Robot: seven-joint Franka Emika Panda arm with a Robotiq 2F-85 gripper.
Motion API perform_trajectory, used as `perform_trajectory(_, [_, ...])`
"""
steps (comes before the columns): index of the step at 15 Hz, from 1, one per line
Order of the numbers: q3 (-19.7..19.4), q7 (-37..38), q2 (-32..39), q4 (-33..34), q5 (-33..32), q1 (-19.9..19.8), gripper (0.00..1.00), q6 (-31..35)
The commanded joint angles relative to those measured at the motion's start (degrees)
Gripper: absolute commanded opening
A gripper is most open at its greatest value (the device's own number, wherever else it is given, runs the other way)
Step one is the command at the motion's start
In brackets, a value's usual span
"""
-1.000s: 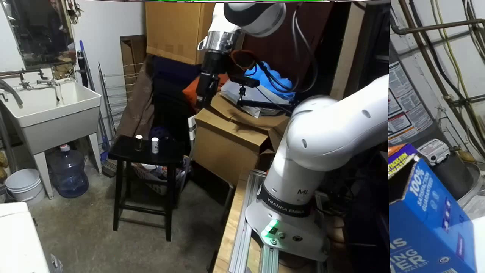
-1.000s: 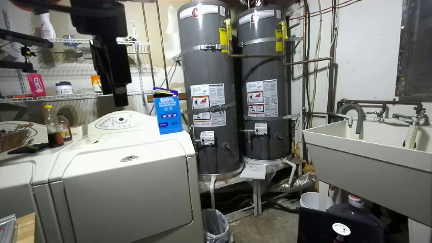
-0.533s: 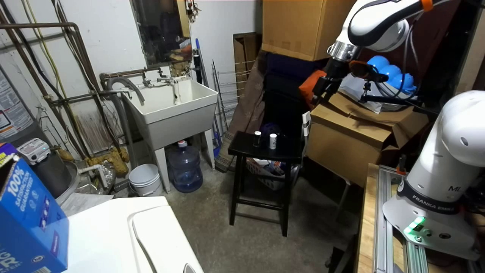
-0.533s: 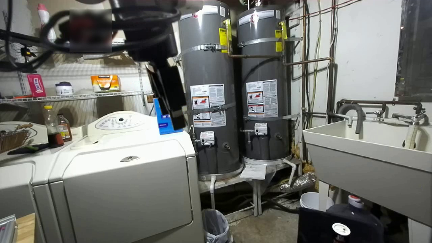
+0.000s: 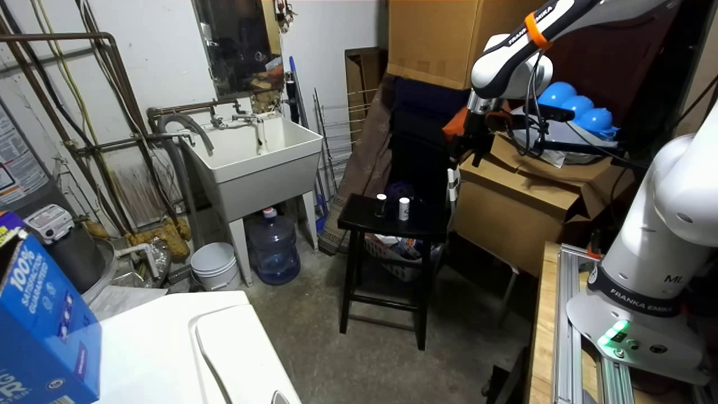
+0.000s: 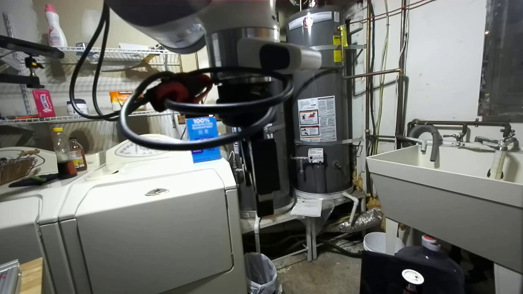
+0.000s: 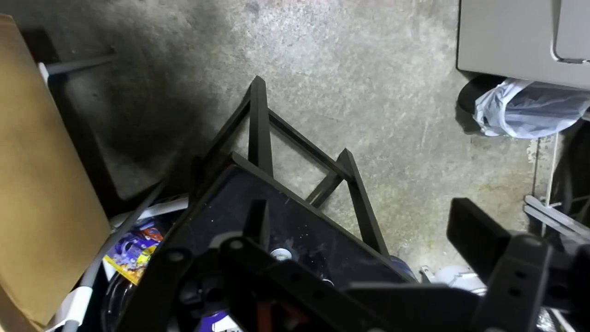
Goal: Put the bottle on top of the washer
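1. The small, slim white bottle (image 5: 404, 209), which I take for the task's bottle, stands upright on the black, stool-like tabletop (image 5: 362, 216) with long legs.
2. The black two-finger claw (image 7: 361, 214) has its fingers wide apart and grips nothing. In an exterior view, it hangs higher than the tabletop, to the right of this bottle.
3. In my judgement, the work is only at the approach. What is left: to come down around the bottle, to grip, to lift, to carry it across the grey concrete floor (image 5: 314, 348) and to set it down.
4. The goal, a large white box-shaped washer (image 5: 151, 336), is at near left in the same view. A tall blue cardboard box (image 5: 53, 325) stands on it and takes some of the place.
5. A small dark bottle with white cap (image 5: 381, 205) stands just beside the white one, not touching; a finger could push it over.
6. To the right of the tabletop are a white upright bar (image 5: 453, 194) and a big brown cardboard box (image 5: 510, 207); they may limit the descent.
7. The loose black cable loop (image 6: 179, 147) around the wrist could catch on something.
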Motion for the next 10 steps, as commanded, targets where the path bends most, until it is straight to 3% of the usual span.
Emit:
perform_trajectory(1, [4.50,-0.52,0.19,-0.03,0.78,-4.30,1.00,-0.17])
perform_trajectory(10, [4.88,-0.56,-1.34,-0.73,0.83,-4.97,1.00,-0.19])
